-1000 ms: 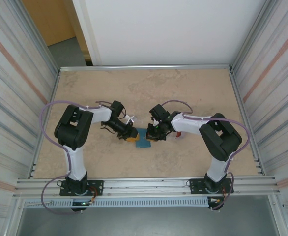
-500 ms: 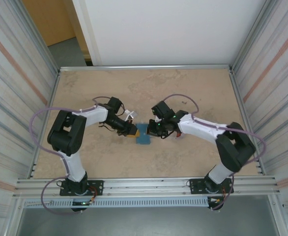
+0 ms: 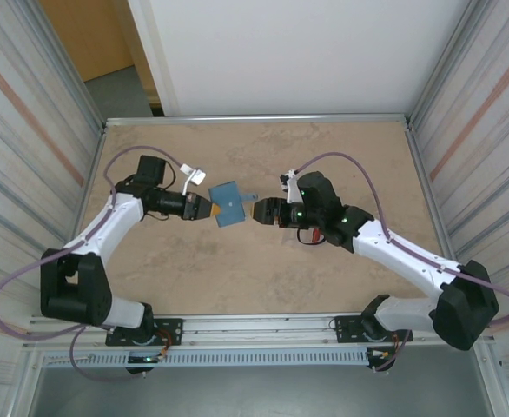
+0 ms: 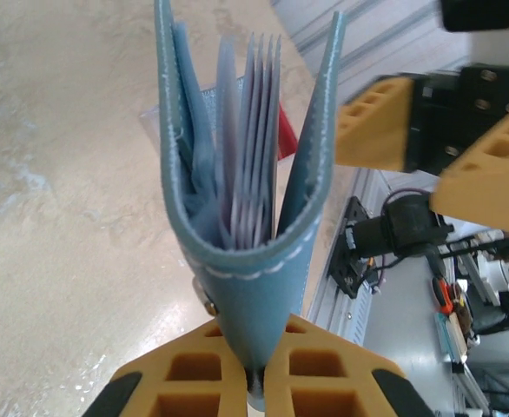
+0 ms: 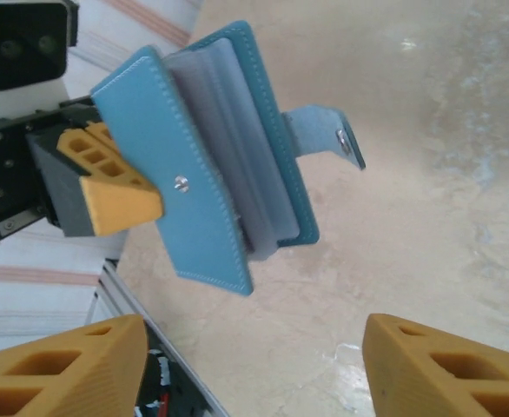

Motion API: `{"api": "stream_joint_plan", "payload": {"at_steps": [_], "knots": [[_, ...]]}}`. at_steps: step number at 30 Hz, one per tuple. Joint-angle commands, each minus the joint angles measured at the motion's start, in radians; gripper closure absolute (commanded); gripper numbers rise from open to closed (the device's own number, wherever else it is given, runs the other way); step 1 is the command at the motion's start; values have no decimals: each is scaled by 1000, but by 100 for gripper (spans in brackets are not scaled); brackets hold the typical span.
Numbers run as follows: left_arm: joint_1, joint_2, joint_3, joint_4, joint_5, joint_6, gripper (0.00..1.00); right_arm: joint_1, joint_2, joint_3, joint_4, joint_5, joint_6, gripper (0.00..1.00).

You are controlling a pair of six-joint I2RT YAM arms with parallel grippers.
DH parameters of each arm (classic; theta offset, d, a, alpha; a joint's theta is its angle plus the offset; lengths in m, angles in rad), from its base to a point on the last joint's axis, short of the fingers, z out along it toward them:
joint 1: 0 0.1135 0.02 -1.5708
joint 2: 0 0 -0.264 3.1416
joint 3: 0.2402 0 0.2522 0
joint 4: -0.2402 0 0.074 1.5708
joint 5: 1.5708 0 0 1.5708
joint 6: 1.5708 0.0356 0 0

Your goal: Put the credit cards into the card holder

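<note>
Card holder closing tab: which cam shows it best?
Right wrist: the tab sticks out clear of the card holder, snap visible, unfastened. Top external gives the tab as a tiny sliver pointing at the right gripper. Left wrist looks edge-on between the covers above the left gripper clamping the spine.

**What I cannot make out from here**

On my left wrist camera the card holder (image 4: 237,252) runs off the top edge, and its spine disappears between the pads of the left gripper (image 4: 259,382). Behind its right cover I see only a red sliver (image 4: 287,143); the rest is covered. The sleeves inside are too blurred for me to tell what they hold. On the right wrist camera, both fingers of the right gripper (image 5: 254,365) are cut by the bottom edge.
</note>
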State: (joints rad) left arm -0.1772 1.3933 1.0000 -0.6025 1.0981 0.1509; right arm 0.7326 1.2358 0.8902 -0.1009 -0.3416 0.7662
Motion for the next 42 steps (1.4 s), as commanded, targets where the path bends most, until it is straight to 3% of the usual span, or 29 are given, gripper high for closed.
{"api": "stream_joint_plan", "payload": {"at_steps": [1,7,10,14,21,24,26,30,34,42], "knots": [[5,-53,-19,-51,128,115,95,6,35,-7,114,-48,-39,27],[24,-63,-30,-19,210,81,94,37,87,-18,224,-97,-59,24],[30,-52,-28,-5,228,54,94,42,119,-13,246,-108,-51,30],[31,-43,-40,26,229,15,95,52,149,-1,282,-129,-49,43],[30,-26,-39,39,206,-12,93,51,160,3,275,-132,-47,75],[30,-23,-35,47,207,-32,81,41,154,-16,291,-127,-22,88],[31,-29,-33,48,200,-36,67,33,144,-35,313,-133,-11,91],[50,-43,-63,95,217,-67,51,6,138,-87,431,-189,60,94],[88,-68,-110,234,263,-192,45,-13,162,-130,622,-279,168,95],[91,-87,-162,398,271,-326,41,-21,292,-187,1138,-288,532,97]]}}
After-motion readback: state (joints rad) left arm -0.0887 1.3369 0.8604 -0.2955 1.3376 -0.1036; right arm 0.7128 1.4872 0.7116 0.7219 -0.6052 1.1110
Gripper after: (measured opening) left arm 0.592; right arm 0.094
